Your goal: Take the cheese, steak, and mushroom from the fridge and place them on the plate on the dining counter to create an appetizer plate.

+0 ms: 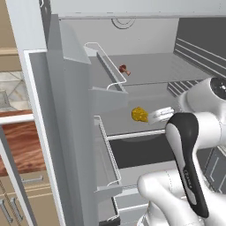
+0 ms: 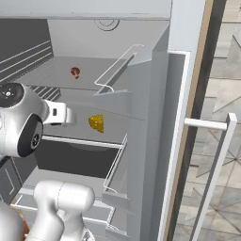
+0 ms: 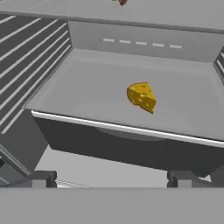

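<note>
The fridge (image 1: 66,132) stands open in front of me. The cheese (image 1: 140,114) (image 2: 96,123) (image 3: 142,97), a yellow-orange wedge, lies near the middle of a grey shelf (image 3: 87,96). One shelf higher sits the mushroom (image 1: 125,69) (image 2: 75,72) (image 3: 122,1), tiny and brown-red. My gripper (image 1: 161,114) (image 2: 66,114) (image 3: 113,179) is open with nothing between its fingers. It points at the cheese from just outside the shelf's front edge, a short way from it. The steak and the plate are out of view.
The open fridge door with its wire-fronted racks (image 1: 108,150) (image 2: 117,160) stands beside the shelves. Its long bar handle (image 2: 216,155) shows at the right. A darker open compartment (image 3: 131,151) lies below the cheese shelf. Reddish-brown wood counter (image 1: 17,145) shows past the door.
</note>
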